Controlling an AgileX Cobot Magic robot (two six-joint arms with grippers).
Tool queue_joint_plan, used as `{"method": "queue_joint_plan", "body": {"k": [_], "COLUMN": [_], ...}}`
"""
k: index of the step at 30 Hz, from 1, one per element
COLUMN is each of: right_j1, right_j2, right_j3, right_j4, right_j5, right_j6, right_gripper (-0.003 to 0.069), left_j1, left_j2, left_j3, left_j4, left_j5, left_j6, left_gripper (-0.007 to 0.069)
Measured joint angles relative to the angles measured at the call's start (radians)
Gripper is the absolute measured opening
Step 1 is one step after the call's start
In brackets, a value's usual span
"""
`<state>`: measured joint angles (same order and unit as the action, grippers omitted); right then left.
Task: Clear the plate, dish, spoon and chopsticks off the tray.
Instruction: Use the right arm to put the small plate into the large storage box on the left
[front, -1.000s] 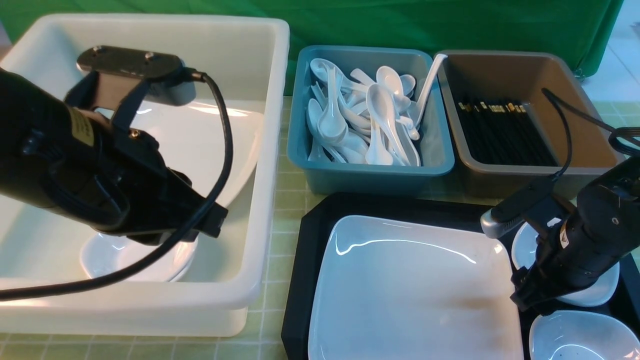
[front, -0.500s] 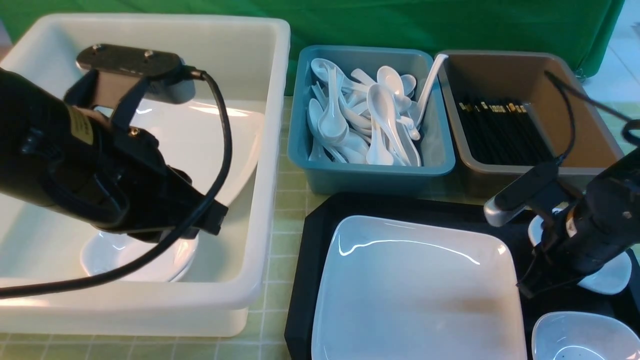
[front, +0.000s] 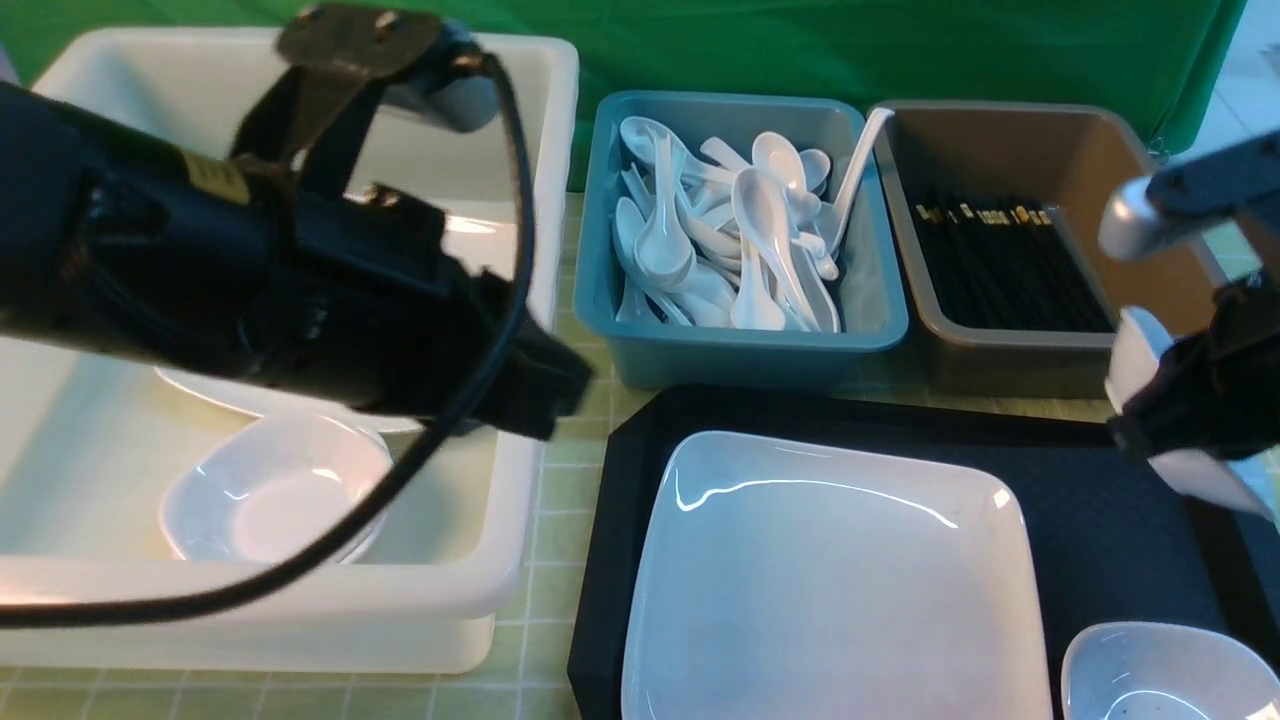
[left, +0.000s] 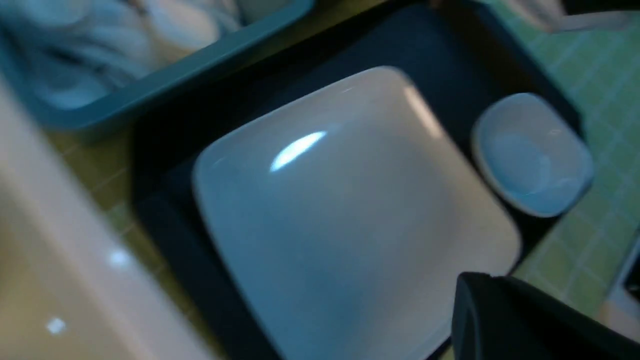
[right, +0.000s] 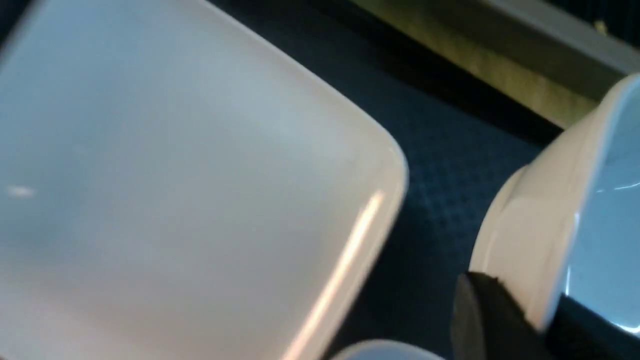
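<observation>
The large white plate (front: 830, 580) lies on the black tray (front: 1100, 520). My right gripper (front: 1140, 435) is shut on the rim of a small white dish (front: 1205, 480) and holds it tilted above the tray's right side. In the right wrist view the dish (right: 540, 215) sits clamped between the gripper's (right: 542, 317) two black fingers, with the plate (right: 175, 175) beside it. A second small dish (front: 1160, 675) rests at the tray's near right corner. My left gripper (front: 550, 395) is shut and empty over the white tub's right wall; its wrist view shows the plate (left: 350, 220).
A big white tub (front: 520, 560) at the left holds a small dish (front: 275, 490). Behind the tray, a teal tub (front: 740, 350) is full of several white spoons (front: 760, 230), and a brown tub (front: 1010, 350) holds black chopsticks (front: 1010, 265). A green cloth backs the table.
My right gripper shut on the small dish's rim and lifted it up and to the right off the tray. My left arm rose from the white tub and swung right.
</observation>
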<state>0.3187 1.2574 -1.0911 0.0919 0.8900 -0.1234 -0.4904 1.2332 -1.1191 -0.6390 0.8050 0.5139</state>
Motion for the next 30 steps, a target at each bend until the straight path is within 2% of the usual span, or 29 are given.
{"method": "queue_joint_plan", "body": {"k": [1,5,7,9,10,11,15,19,21,23,24,30], "right_j1": [0.000,0.000,0.007,0.044,0.060,0.106,0.250,0.380,0.445,0.472,0.495,0.572], "right_j2": [0.000,0.009,0.023,0.059,0.067,0.099,0.234,0.419,0.558,0.628,0.686,0.981], "right_j3": [-0.004,-0.075,-0.118,-0.196,-0.212,-0.270,-0.469,-0.705,-0.871,-0.950,-1.026,-1.292], "right_j4": [0.011,0.247,0.303,0.332,0.335,0.340,0.352,0.358,0.360,0.360,0.360,0.344], "right_j5": [0.002,0.024,0.032,0.042,0.045,0.045,0.046,0.057,0.070,0.079,0.088,0.127], "right_j6": [-0.014,-0.145,-0.181,-0.200,-0.202,-0.208,-0.210,-0.210,-0.210,-0.210,-0.210,-0.210], "right_gripper": [0.0022,0.0022,0.0022,0.0022,0.0022,0.0022,0.0022,0.0022,0.0022,0.0022,0.0022,0.0022], "left_j1": [0.000,-0.002,0.009,0.039,0.048,0.095,0.253,0.465,0.603,0.651,0.710,0.753], "left_j2": [0.003,0.047,0.048,0.033,0.027,0.001,-0.079,-0.157,-0.186,-0.198,-0.212,-0.253], "left_j3": [0.000,0.000,-0.006,-0.025,-0.028,-0.048,-0.061,-0.061,-0.061,-0.060,-0.053,0.020], "left_j4": [-0.025,-0.113,-0.049,0.065,0.091,0.196,0.344,0.386,0.391,0.391,0.390,0.365], "left_j5": [0.001,0.015,0.015,0.018,0.018,0.019,0.030,0.082,0.120,0.135,0.141,0.158], "left_j6": [0.019,0.096,0.080,-0.017,-0.029,-0.135,-0.268,-0.374,-0.416,-0.437,-0.450,-0.460], "left_gripper": [-0.0008,-0.0008,-0.0008,-0.0008,-0.0008,-0.0008,-0.0008,-0.0008,-0.0008,-0.0008,-0.0008,-0.0008]}}
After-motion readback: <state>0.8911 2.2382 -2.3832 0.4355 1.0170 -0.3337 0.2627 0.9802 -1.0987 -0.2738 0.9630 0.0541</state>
